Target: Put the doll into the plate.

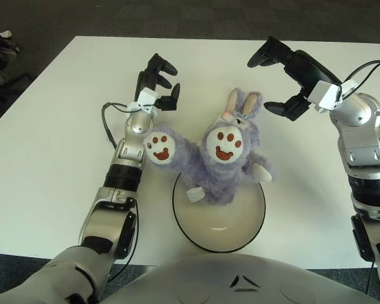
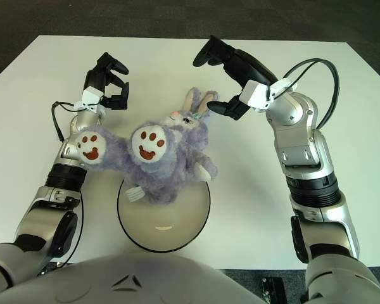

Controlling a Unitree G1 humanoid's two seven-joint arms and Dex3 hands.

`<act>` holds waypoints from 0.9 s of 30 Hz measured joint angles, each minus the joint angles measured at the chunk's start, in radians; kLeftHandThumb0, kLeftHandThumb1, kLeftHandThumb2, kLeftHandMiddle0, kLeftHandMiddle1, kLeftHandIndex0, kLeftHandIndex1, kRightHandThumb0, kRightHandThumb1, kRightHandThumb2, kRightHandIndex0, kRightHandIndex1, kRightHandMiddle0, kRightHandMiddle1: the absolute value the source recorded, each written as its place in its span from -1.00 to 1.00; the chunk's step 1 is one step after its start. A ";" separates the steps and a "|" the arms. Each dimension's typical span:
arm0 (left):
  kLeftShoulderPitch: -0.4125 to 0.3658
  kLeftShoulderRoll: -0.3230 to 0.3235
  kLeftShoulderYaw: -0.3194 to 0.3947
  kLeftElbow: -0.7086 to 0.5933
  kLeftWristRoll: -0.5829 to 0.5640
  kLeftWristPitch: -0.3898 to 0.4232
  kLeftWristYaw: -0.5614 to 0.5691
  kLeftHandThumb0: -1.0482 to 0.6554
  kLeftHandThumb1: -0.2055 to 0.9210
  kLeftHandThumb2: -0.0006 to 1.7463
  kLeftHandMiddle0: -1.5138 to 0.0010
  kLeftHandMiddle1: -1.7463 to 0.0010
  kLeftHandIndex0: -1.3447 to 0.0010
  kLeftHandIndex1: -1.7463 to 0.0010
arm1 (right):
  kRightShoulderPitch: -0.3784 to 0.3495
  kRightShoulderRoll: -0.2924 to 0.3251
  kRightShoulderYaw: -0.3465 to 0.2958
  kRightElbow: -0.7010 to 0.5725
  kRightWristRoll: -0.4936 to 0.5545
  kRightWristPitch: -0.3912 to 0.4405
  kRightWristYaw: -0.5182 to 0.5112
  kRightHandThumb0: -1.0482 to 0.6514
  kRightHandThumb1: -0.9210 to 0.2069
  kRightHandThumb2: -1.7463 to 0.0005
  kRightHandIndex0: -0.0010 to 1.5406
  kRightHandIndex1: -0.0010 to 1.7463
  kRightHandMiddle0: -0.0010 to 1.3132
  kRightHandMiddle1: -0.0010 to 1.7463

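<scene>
The right hand (image 1: 290, 81) hangs above the bench (image 1: 50, 145) at about 2 o'clock from the doll (image 1: 218, 158), its fingers (image 1: 266, 53) spread wide apart and holding nothing; the lower finger points toward the doll's ears without touching them. The forearm rises from the right edge and bends inward at the wrist, palm facing down and leftward. The left hand (image 1: 157, 83) sits at about 10 o'clock from the doll, fingers loosely apart and empty, its forearm stretched forward along the bench; one of the doll's paws lies against that forearm.

The doll, a purple plush rabbit, lies on its back with two brown-padded paws raised, its lower body over the far rim of the plate (image 1: 240, 237) and its head and ears reaching past it toward 12 o'clock onto the bench. The plate is round, pale, dark-rimmed, at 6 o'clock near the robot's torso.

The right eye view shows the whole right arm down to the elbow and the black cable looping over the wrist; the left eye view cuts that arm at the frame edge.
</scene>
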 measured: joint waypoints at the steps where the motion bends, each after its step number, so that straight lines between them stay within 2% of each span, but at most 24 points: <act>1: 0.000 0.000 0.000 -0.001 0.000 0.003 0.000 0.22 -0.07 0.51 0.34 -1.00 0.29 -1.00 | 0.000 0.001 0.001 0.004 -0.004 0.000 -0.004 0.45 0.49 -0.74 -1.00 -0.09 -1.00 0.43; 17: 0.014 0.006 -0.001 -0.018 0.002 0.028 -0.008 0.22 -0.04 0.49 0.35 -1.00 0.30 -1.00 | 0.009 0.053 0.021 0.062 -0.083 0.015 -0.110 0.45 0.49 -0.72 -1.00 -0.13 -1.00 0.43; 21: 0.019 0.009 -0.001 -0.030 0.002 0.040 -0.016 0.22 -0.04 0.49 0.36 -1.00 0.30 -1.00 | 0.033 0.075 0.021 0.086 -0.089 -0.005 -0.154 0.44 0.48 -0.72 -1.00 -0.11 -1.00 0.46; 24: 0.024 0.012 0.000 -0.044 0.001 0.050 -0.022 0.22 -0.04 0.49 0.36 -1.00 0.30 -1.00 | 0.060 0.098 0.022 0.128 -0.092 -0.053 -0.205 0.39 0.46 -0.70 -1.00 -0.03 -0.99 0.48; 27: 0.030 0.015 0.001 -0.057 0.000 0.058 -0.029 0.22 -0.02 0.47 0.37 -1.00 0.32 -1.00 | 0.079 0.120 0.023 0.176 -0.092 -0.096 -0.254 0.27 0.41 -0.64 -0.96 0.03 -1.00 0.45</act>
